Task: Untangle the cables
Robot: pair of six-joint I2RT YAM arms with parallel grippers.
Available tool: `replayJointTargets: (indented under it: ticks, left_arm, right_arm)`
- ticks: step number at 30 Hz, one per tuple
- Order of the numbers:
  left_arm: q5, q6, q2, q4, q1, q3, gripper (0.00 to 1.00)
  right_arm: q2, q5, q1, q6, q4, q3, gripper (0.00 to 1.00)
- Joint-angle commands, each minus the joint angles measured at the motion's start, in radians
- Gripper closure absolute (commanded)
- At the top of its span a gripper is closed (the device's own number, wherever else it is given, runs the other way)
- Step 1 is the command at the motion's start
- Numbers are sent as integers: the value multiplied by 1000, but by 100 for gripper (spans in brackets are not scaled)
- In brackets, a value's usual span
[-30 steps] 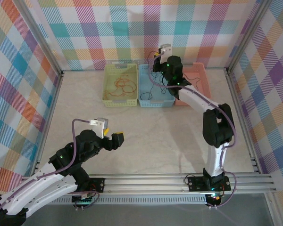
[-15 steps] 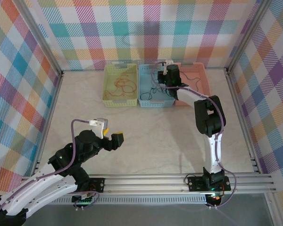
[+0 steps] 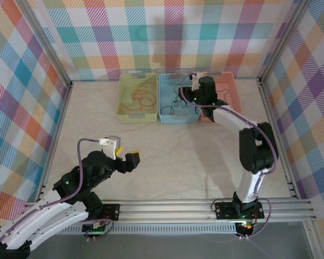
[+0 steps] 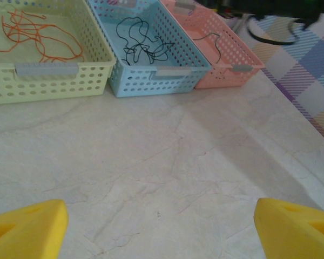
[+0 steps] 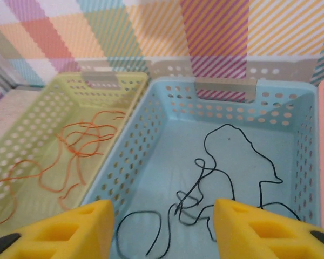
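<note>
Two thin cables lie in separate bins: a tangled black cable (image 5: 196,200) in the pale-blue perforated plastic basket (image 5: 147,139), and an orange cable (image 5: 81,135) in the yellow-green basket (image 5: 21,145) beside it. The right gripper (image 5: 164,226), fingers parted and empty, hangs high above the black tangle, which sprawls ahead. The left gripper (image 4: 161,216), spread wide, stands well apart.

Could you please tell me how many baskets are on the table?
3, side by side along the far edge: yellow basket left, blue basket middle, pink basket right.

Orange cables (image 5: 77,141) tangled in yellow basket (image 5: 105,79); black cables (image 5: 197,195) in blue basket (image 5: 227,86).
</note>
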State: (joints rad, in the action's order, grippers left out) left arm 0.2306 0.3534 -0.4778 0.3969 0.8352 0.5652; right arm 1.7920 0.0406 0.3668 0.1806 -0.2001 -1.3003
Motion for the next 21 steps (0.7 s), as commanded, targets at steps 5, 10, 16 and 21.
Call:
replayJointTargets:
  ticks: [5,10,16,21]
  left_arm:
    - [207,-7,21,-14,-7,26,10]
    - [478,-7,-9,-24,-9,54,3]
    - [637,-302,-65,-360,-24,-75,0]
    - [476,-417,-180,-562,-211,-167,0]
  right_arm:
    - [-341,15,-3,8,-79,316,42]
    - [-611,-45,-3,-20,-73,544,34]
    - [-880,-245,-5,-104,-76,780,12]
    - [-911,-410,-31,-153,-153,917,4]
